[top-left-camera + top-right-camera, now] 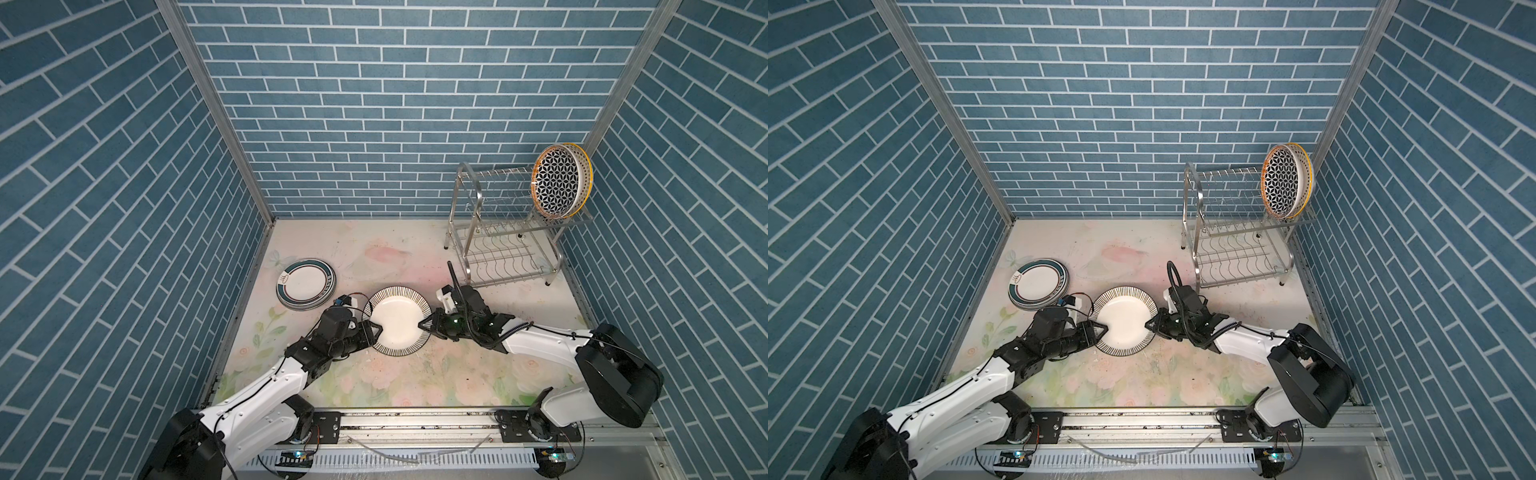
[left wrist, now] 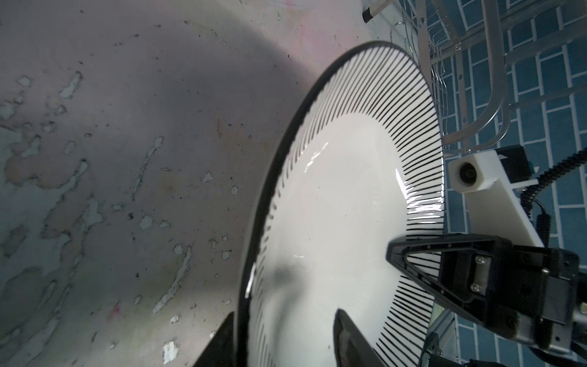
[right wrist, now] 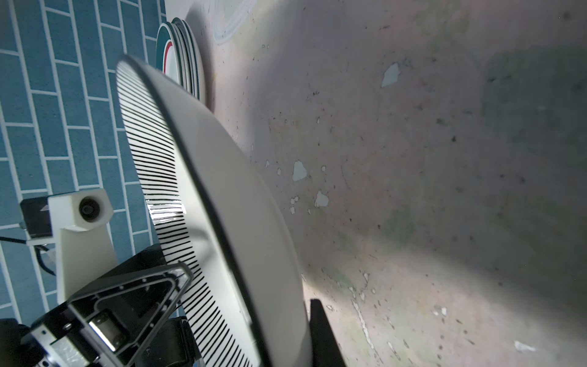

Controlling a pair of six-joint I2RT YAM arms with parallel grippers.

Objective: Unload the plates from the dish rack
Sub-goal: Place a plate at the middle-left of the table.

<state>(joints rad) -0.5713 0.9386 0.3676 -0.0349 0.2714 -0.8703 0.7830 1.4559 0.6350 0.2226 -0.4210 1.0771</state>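
Observation:
A white plate with black rim stripes [image 1: 397, 322] [image 1: 1125, 320] [image 2: 333, 206] [image 3: 222, 190] hangs tilted above the middle of the table between both arms. My right gripper [image 1: 422, 326] [image 1: 1148, 325] is shut on its right rim; one finger [image 3: 320, 333] lies against the underside. My left gripper [image 1: 376, 330] [image 1: 1102, 329] [image 2: 286, 317] straddles the left rim, its jaws still apart and the upper one off the plate's face. A black-lattice plate [image 1: 559, 183] [image 1: 1285, 183] stands on edge in the top tier of the dish rack [image 1: 503, 257] [image 1: 1237, 257] [image 2: 495, 79], at the back right.
A stack of teal-banded plates [image 1: 305, 284] [image 1: 1038, 284] [image 3: 184, 57] lies flat on the table's left side, just behind my left wrist. Blue brick walls close in on three sides. An aluminium rail [image 1: 415, 419] carrying both arm bases runs along the front edge.

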